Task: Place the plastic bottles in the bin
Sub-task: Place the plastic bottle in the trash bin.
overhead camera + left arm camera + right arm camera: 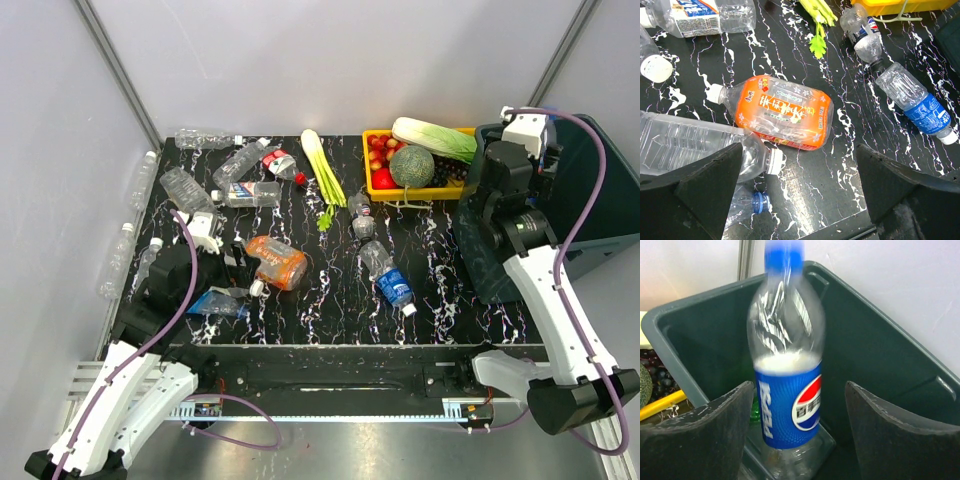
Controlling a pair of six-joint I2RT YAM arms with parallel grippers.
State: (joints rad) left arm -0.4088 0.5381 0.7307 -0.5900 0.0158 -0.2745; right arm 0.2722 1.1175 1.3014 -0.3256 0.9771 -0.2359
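While the right gripper (799,390) gapes, a blurred Pepsi bottle (785,340) stands in the bin (880,355).

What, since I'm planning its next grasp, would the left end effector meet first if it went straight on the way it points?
Most likely the orange bottle, lying on the table straight ahead of the open left end effector, though depth is unclear.

A blue-labelled bottle (787,405) carries the red, white and blue Pepsi globe beside white lettering set sideways. The orange bottle (777,112) bears an orange label with large pale East Asian characters, which cannot be made out. Other labels are illegible.
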